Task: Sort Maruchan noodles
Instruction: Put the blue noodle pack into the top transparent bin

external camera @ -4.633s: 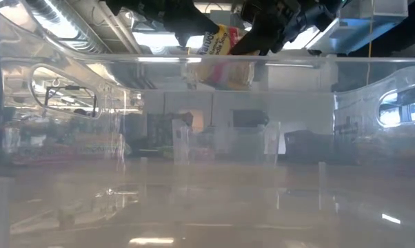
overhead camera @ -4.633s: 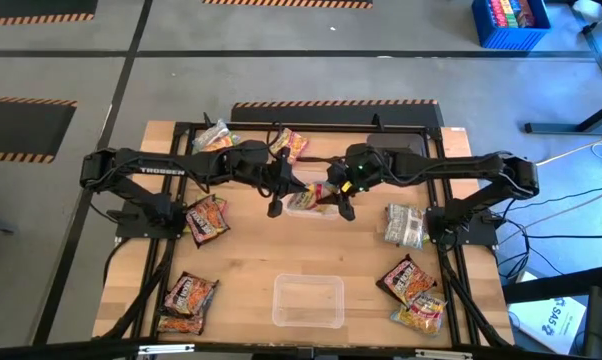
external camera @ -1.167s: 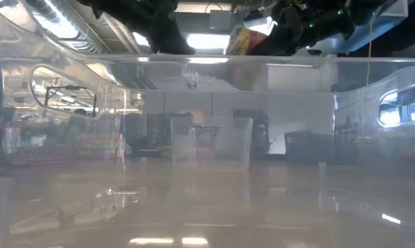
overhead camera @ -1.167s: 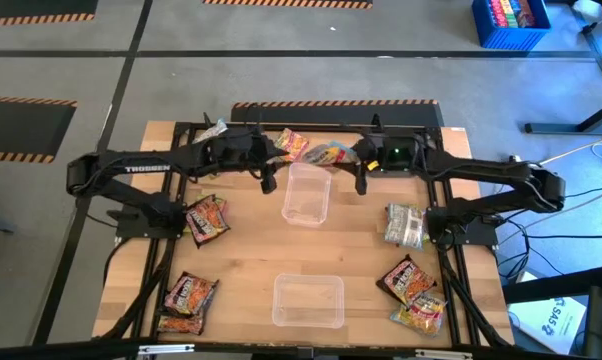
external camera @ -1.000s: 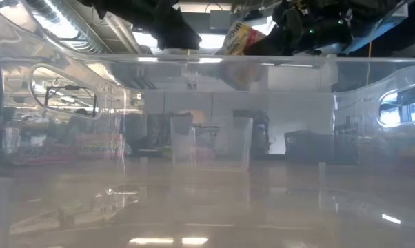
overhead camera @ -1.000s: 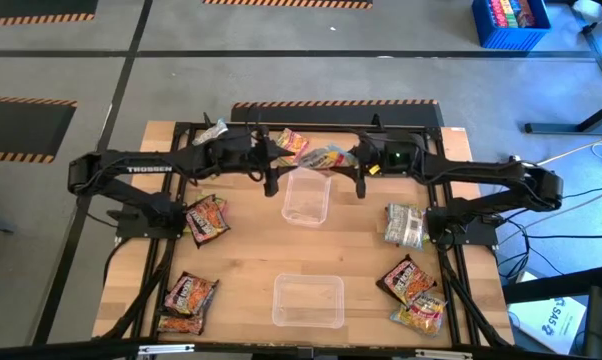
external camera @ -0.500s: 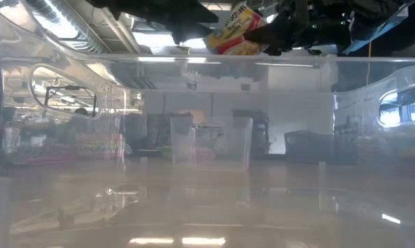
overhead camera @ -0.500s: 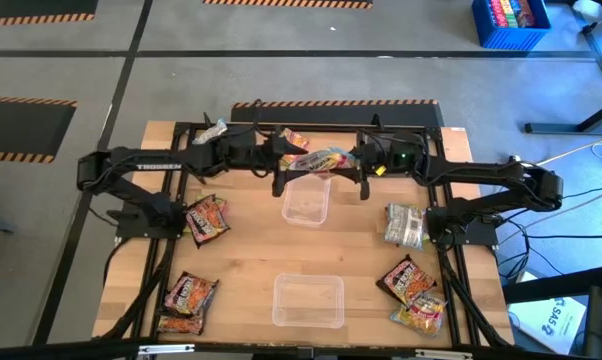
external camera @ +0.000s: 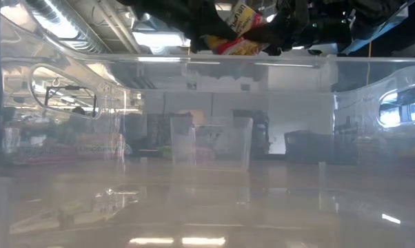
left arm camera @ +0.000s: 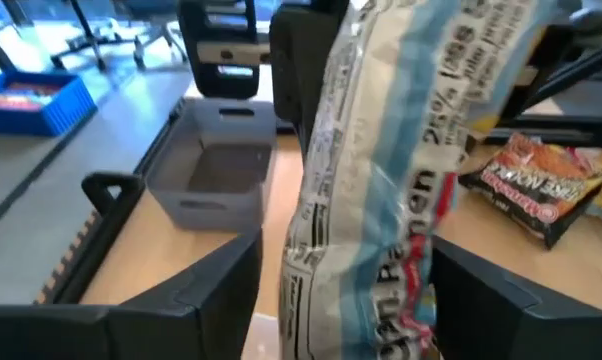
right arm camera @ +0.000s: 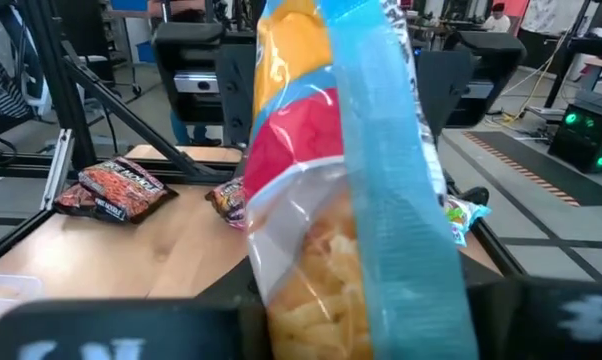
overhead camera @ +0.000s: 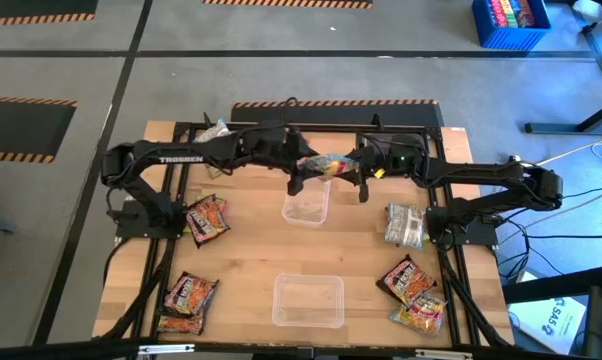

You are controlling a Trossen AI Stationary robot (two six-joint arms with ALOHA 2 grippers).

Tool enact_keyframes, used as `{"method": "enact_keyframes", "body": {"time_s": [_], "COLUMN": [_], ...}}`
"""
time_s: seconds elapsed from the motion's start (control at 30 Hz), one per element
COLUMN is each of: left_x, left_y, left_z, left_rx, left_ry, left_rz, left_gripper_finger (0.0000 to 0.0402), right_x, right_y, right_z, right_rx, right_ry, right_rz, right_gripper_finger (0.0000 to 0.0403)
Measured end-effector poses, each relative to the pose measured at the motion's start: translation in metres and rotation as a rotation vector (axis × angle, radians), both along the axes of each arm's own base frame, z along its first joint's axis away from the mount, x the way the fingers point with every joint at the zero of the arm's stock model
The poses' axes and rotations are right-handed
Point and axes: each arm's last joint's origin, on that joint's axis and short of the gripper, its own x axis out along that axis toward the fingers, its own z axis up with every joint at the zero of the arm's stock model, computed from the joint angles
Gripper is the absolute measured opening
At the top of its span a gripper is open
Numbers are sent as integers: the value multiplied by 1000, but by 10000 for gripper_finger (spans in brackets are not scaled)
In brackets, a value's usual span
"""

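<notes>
Both arms meet over the far edge of the tabletop, with one pale blue-orange packet (overhead camera: 326, 163) hanging between them above the clear tub (overhead camera: 306, 203) set near the table's far middle. The right gripper (overhead camera: 359, 166) is clamped on the packet; its wrist view shows the wrapper pinched between its fingers. The left gripper (overhead camera: 297, 170) has its fingers spread to either side of the same packet, not pressing it as far as I can tell (the wrapper runs straight up through the gap in its own wrist view).

What worries me is the handover itself: if the right fingers let go before the left ones bite, the packet could fall, and it hangs nearer the tub's far rim than its middle, so it might land on the wood beside the other packets (overhead camera: 206, 217). A crinkly wrapper could also slide out of a shallow pinch.

Against a second ago, the left arm has swung inward, its gripper now right at the packet rather than short of it, and the right arm has barely shifted.
</notes>
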Motion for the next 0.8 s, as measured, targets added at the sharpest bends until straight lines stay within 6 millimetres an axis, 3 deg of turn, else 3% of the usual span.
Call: {"method": "enact_keyframes", "body": {"time_s": [0.23,0.37,0.63,0.8], "left_x": [1,1,1,-4], "left_y": [0,0,1,3], "left_z": [4,4,4,8], "left_rx": [-1,17,22,26], "left_ry": [9,10,9,20], "left_rz": [-4,-19,-8,12], "left_gripper_finger": [155,116,112,112], "right_x": [0,0,0,-17], "right_y": [0,-1,-1,4], "right_z": [0,1,1,15], "right_rx": [2,27,30,30], "right_ry": [-2,-6,-5,6], "right_rz": [-12,-22,-37,-76], "right_gripper_finger": [98,119,210,241]}}
